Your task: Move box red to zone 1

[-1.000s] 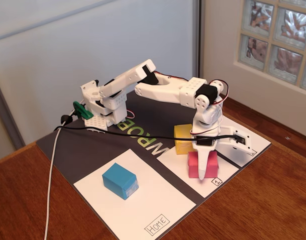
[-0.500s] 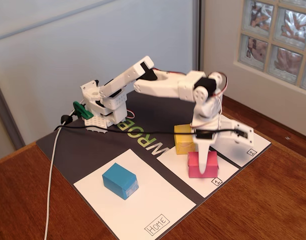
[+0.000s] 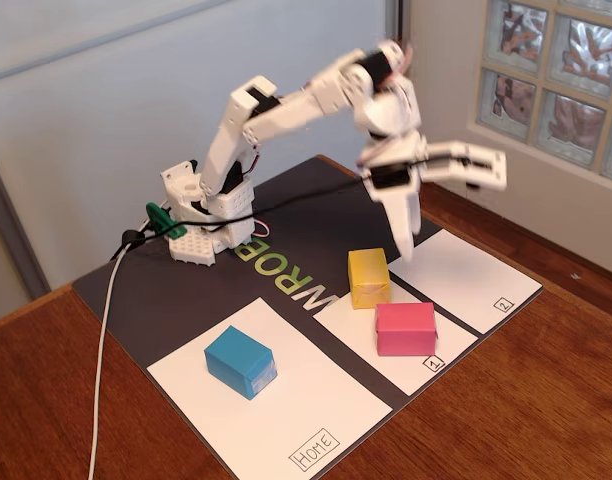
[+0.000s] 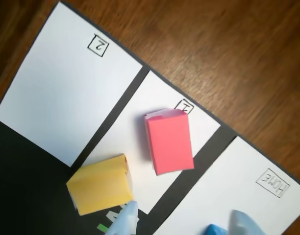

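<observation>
Red box (image 3: 405, 328) sits on the paper panel marked 1 (image 4: 204, 128), near the yellow box (image 3: 368, 277). Gripper (image 3: 407, 238) raised above, jaws apart, empty. Looks light, paper-wrapped, likely crushable; taped ends slippery, so pinch across the long flat sides

We see a yellow block (image 3: 369, 277) lying just below the jaws, a blue block (image 3: 241, 362) well apart on the HOME sheet (image 3: 306, 420), and the wooden surface (image 3: 526, 400) beneath everything.
</observation>
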{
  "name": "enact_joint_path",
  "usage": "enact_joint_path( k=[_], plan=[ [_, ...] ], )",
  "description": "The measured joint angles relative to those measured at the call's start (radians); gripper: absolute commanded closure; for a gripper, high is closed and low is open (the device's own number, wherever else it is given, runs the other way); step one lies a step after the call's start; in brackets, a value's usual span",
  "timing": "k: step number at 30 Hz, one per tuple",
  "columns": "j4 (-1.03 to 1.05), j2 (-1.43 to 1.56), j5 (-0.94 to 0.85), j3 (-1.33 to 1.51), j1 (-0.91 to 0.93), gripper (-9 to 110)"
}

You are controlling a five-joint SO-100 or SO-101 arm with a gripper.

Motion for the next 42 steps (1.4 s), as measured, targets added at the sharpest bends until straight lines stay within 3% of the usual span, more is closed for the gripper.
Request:
enact_joint_path(
  k=[2, 10, 24, 42],
  plan=[
    [0.002, 0.066, 0.000, 0.003, 0.011, 101],
    [0.002, 0.453, 0.058, 0.307, 0.031, 102],
    [-0.046, 1.195, 0.129, 1.347, 0.104, 102],
    [-0.445, 1.494, 0.238, 2.031, 0.242, 102]
  ],
)
